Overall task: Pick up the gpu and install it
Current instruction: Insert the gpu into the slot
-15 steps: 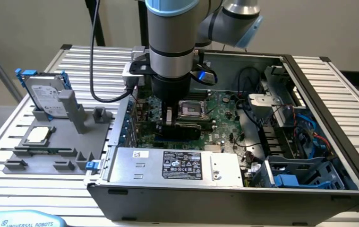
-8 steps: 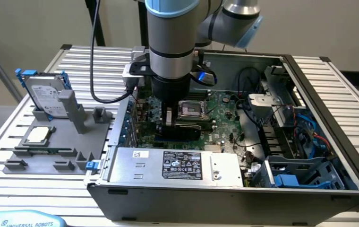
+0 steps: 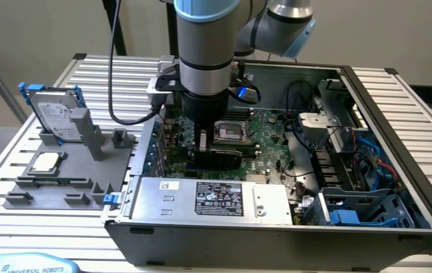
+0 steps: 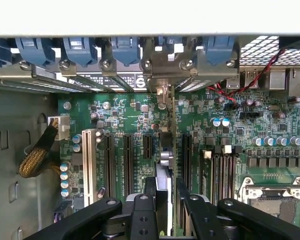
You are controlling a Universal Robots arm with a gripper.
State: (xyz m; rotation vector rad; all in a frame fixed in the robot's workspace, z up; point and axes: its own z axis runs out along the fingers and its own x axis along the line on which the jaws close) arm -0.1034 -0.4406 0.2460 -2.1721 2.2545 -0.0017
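My gripper hangs low inside the open computer case, over the motherboard. In the wrist view the gripper is shut on the gpu, which I see edge-on as a thin card between the two black fingers. The card runs across the motherboard towards the back wall of the case. Its silver end bracket stands at the rear slot openings. In the exterior view the gpu is a dark strip under the fingers. Whether it sits fully in its slot I cannot tell.
Black expansion slots and a white slot flank the card; the CPU socket is close by. On the exterior view's left, a grey fixture holds a hard drive and a CPU chip. The power supply and cables crowd the case.
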